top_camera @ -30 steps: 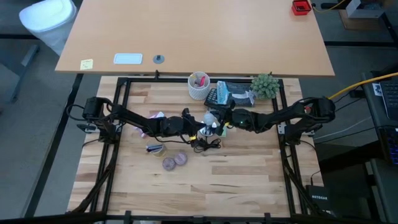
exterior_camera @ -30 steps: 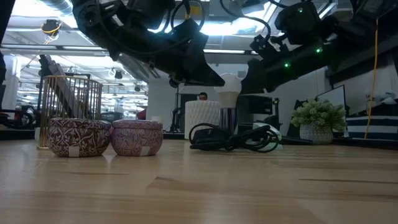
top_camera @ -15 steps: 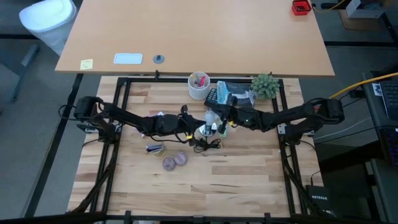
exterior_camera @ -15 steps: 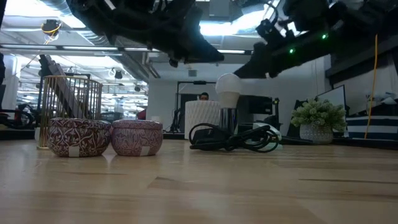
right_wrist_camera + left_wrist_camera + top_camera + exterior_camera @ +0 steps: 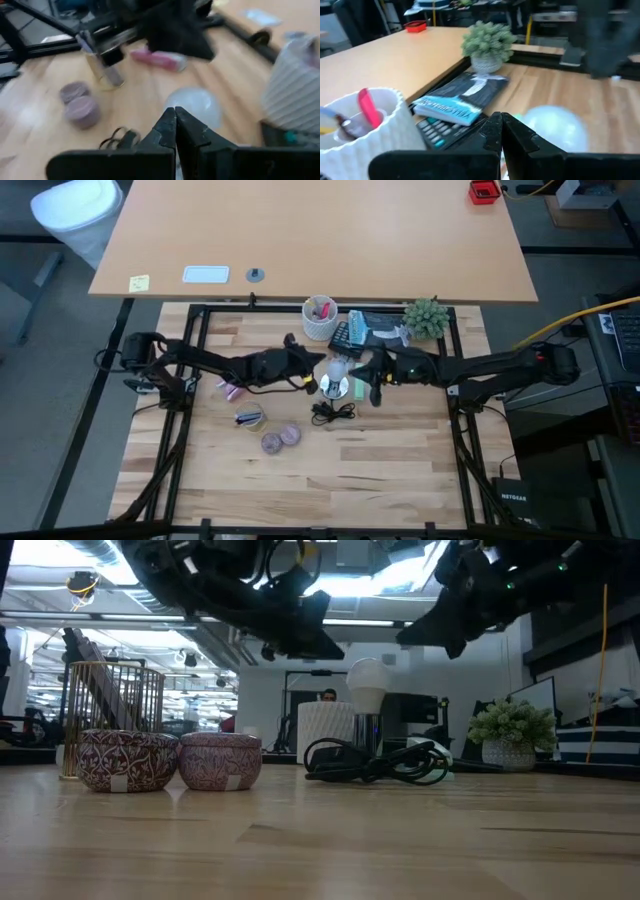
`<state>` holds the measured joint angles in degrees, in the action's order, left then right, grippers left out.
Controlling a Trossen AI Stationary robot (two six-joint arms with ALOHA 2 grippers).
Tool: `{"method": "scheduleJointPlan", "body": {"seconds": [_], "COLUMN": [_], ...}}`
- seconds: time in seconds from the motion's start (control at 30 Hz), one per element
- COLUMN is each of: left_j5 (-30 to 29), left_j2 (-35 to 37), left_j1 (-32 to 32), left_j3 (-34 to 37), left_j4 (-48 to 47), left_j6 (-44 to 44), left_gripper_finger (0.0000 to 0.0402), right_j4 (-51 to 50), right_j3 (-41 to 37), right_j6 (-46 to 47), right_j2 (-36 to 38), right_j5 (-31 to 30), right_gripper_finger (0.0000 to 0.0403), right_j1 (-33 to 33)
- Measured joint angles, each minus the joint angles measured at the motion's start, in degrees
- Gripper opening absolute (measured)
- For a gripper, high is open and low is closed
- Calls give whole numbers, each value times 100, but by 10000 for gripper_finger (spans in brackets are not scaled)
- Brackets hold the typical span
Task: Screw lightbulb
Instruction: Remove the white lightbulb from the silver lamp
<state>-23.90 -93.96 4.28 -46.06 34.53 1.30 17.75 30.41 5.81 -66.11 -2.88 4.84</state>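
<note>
White glass bulb (image 5: 367,686) stands upright in its socket (image 5: 366,729) near tabletop (image 5: 400,460) centre: light, smooth, fragile; best gripped gently around the globe's widest part. Left gripper (image 5: 312,364) at its 9 o'clock, right gripper (image 5: 371,372) at 3; both jaws closed, empty.

white ribbed pen cup (image 5: 320,319) taken as landmark | calculator (image 5: 341,335) and book (image 5: 376,330) seen beside it | small potted plant (image 5: 427,317) beyond those | two purple tins (image 5: 281,439) well nearer the front edge | black cable (image 5: 333,412) between
</note>
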Motion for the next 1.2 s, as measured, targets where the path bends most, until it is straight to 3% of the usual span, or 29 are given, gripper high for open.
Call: {"method": "scheduleJointPlan", "body": {"seconds": [0.2, 0.37, 0.73, 1.2], "left_j5": [13, 506, 707, 791], "left_j2": [-38, -105, -172, -183], "left_j1": [252, 305, 69, -310], "left_j3": [0, 0, 0, 0], "left_j4": [-164, -244, -502, -553], "left_j6": [41, 233, 323, 333], "left_gripper_finger": [0, 0, 0, 0], "right_j4": [-317, -101, 431, 722], "right_j3": [0, 0, -2, -2], "right_j6": [513, 574, 598, 596], "right_j2": [-178, -542, -1140, -1278], "right_j5": [38, -19, -782, -1363], "right_gripper_finger": [3, 3, 3, 3], "right_j1": [0, 0, 0, 6]}}
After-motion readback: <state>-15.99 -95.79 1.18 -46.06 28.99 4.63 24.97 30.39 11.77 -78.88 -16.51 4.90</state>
